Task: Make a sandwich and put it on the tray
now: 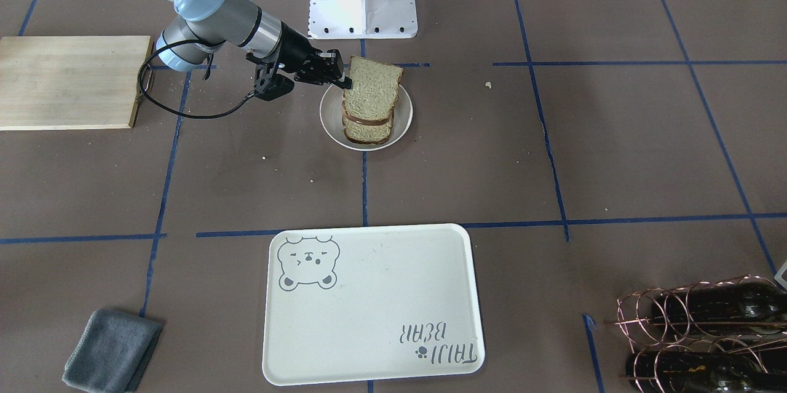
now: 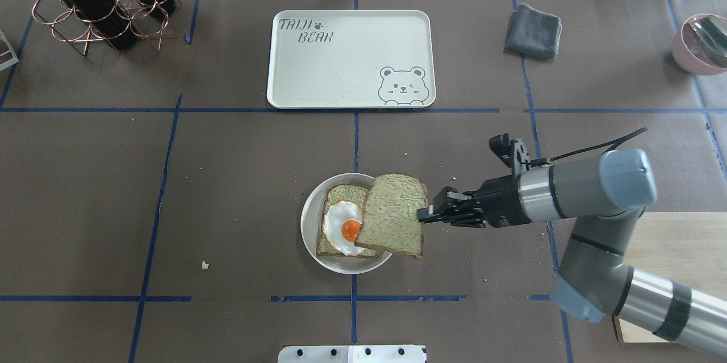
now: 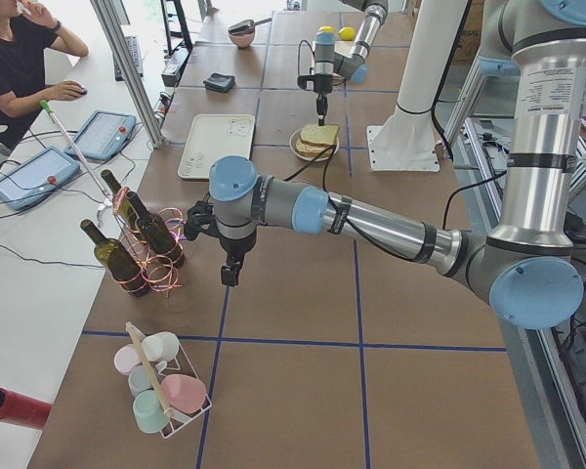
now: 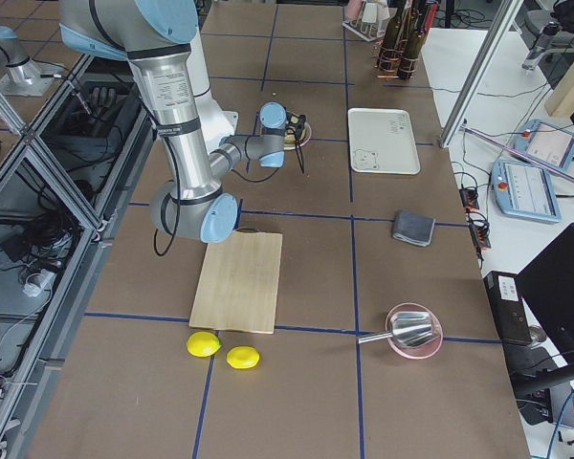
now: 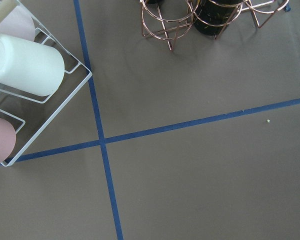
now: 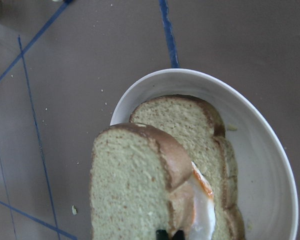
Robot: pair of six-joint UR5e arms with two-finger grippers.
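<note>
The tray (image 2: 352, 56) bears grey lettering, "TAIJI BEAR", in one corner, a small paw print after "TAIJI". The printed label (image 3: 552, 98) on the left arm (image 3: 371, 220) is too small to read.

Light is bright, even and diffuse in every view, and the brown table (image 2: 227, 181) shows only faint, soft-edged shadows, such as the one under the raised bread slice (image 2: 395, 215). The cream tray (image 2: 352, 56) is very bright yet keeps its print. Glare sits on the metal in the pink bowl (image 2: 684, 62) at far right, on the dark bottles (image 1: 707, 310) and on the white cup (image 5: 25, 65). The right wrist view is slightly soft up close. Side views bend straight posts (image 3: 127, 68) near their edges
</note>
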